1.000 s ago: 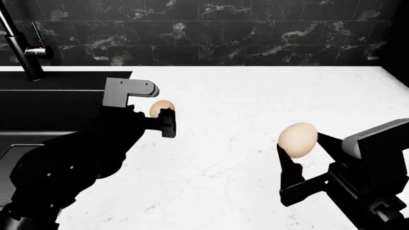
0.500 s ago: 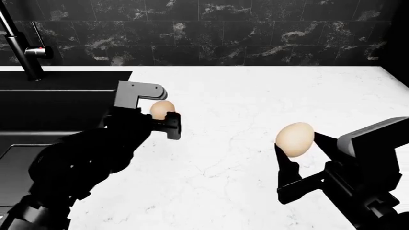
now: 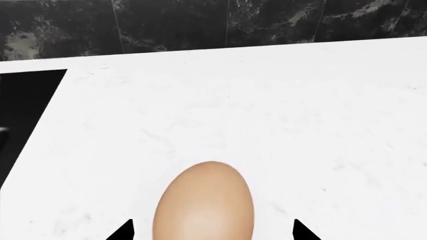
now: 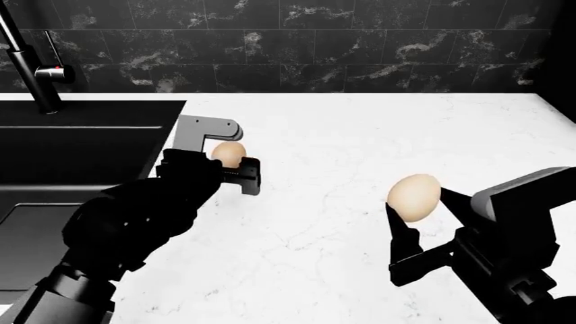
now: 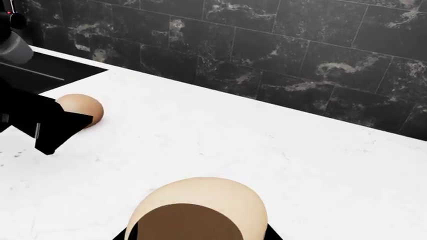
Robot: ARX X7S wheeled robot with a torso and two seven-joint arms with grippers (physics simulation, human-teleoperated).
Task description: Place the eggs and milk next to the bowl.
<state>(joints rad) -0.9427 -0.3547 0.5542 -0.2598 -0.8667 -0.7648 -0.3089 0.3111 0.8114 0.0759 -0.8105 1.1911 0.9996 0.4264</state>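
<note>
Two pale tan eggs are in view. One egg lies on the white counter near the sink's edge. My left gripper is open around it, and a gap shows on each side between shell and fingertips. The other egg is held above the counter at the right, with my right gripper shut on it. A dark brown shade covers the near part of that egg in the right wrist view. The bowl and the milk are out of view.
A black sink with a black faucet fills the left side. The white marble counter runs to a black tiled wall behind and ends at the far right edge.
My left arm has moved right and forward, bringing its fingers further around the egg on the counter. The right gripper with its egg has shifted very slightly left.
</note>
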